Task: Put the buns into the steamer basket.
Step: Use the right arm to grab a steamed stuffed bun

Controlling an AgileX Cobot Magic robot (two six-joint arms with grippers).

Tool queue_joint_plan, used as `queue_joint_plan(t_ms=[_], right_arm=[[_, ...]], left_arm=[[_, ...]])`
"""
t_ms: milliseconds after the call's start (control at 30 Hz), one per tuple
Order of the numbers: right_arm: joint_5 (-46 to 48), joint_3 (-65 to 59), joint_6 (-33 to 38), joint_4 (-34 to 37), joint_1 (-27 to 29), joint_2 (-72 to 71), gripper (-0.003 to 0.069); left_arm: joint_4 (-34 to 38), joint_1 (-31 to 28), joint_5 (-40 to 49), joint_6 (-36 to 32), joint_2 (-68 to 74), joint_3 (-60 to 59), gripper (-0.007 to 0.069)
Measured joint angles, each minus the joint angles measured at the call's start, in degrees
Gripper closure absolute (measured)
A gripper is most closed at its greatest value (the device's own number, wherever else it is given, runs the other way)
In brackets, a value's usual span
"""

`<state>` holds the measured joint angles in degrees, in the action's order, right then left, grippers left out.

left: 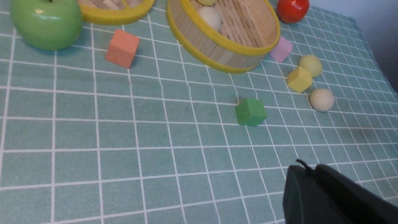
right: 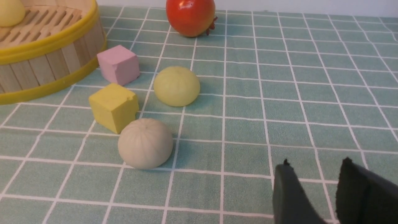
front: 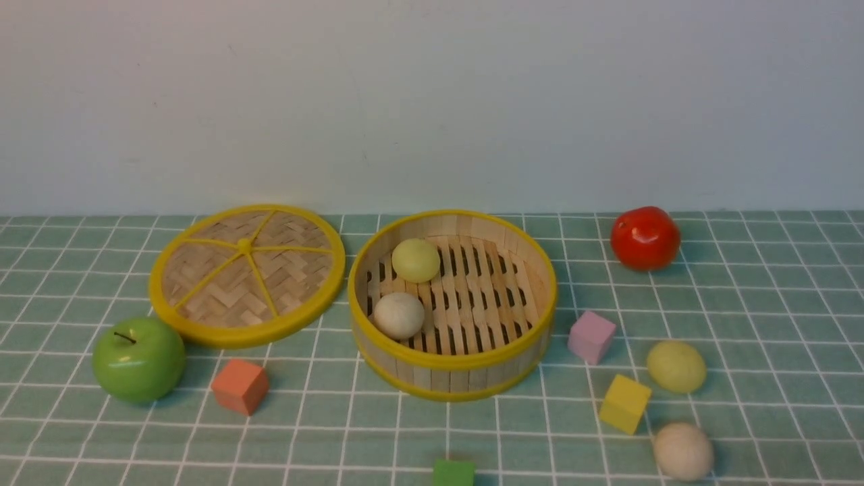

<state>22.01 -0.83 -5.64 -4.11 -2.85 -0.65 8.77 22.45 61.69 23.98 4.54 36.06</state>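
Beige bun [right: 145, 143] and yellow bun [right: 176, 86] lie right of the basket [front: 452, 378], ahead of the right jaws, narrowly parted and empty; left jaws, seemingly closed, are farther.

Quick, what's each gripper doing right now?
Left gripper: looks closed, fingers together, holding nothing.
Right gripper: slightly open, holding nothing.
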Motion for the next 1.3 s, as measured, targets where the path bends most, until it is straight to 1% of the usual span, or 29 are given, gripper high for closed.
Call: queue_joint_plan(t_ms=[133,267,467,567,600,633,700,733,800,833,867,933,1067,1300], right_arm=[[0.0,0.0,0.0,0.0,0.0,0.0,0.0419],[0.0,0.0,0.0,0.0,0.0,0.0,0.0419],[0.0,0.0,0.0,0.0,0.0,0.0,0.0419],[0.0,0.0,0.0,0.0,0.0,0.0,0.0419],[0.0,0.0,0.0,0.0,0.0,0.0,0.0419],[0.0,0.0,0.0,0.0,0.0,0.0,0.0419],[0.0,0.0,0.0,0.0,0.0,0.0,0.0419],[0.0,0.0,0.0,0.0,0.0,0.0,0.0419],[0.0,0.0,0.0,0.0,0.0,0.0,0.0419],[0.0,0.0,0.0,0.0,0.0,0.0,0.0419],[0.0,0.0,0.0,0.0,0.0,0.0,0.0419],[0.0,0.0,0.0,0.0,0.0,0.0,0.0419],[0.0,0.0,0.0,0.0,0.0,0.0,0.0419],[0.0,0.0,0.0,0.0,0.0,0.0,0.0419]], left_arm=[[-2.7,0.0,1.0,-2.0,0.0,0.0,0.0576],[-5.7,0.0,-0.1,-2.3,0.0,0.0,0.0575],[-10.6,0.0,-13.4,-2.3,0.0,-2.3,0.0575],[-13.6,-2.7,-19.6,-2.3,-0.2,-7.4,0.0573],[-13.7,-3.0,-19.9,-2.3,-0.3,-7.8,0.0573],[-14.2,-5.7,-22.4,-2.3,-0.5,-11.2,0.0571],[-14.7,-9.3,-26.4,-2.4,-0.5,-15.9,0.0568],[-14.8,-10.0,-27.5,-2.4,-0.5,-16.9,0.0568],[-15.1,-12.6,-31.4,-2.4,-2.3,-23.2,0.0568],[-15.1,-12.8,-31.7,-2.4,-2.6,-23.7,0.0567],[-15.1,-13.1,-33.1,-2.4,-4.4,-27.5,0.0568],[-15.0,-13.1,-34.3,-2.4,-5.1,-31.3,0.0566],[-14.9,-13.1,-35.9,-2.4,-5.1,-36.3,0.0566],[-14.8,-13.1,-39.0,-2.4,-5.1,-37.6,0.0562]])
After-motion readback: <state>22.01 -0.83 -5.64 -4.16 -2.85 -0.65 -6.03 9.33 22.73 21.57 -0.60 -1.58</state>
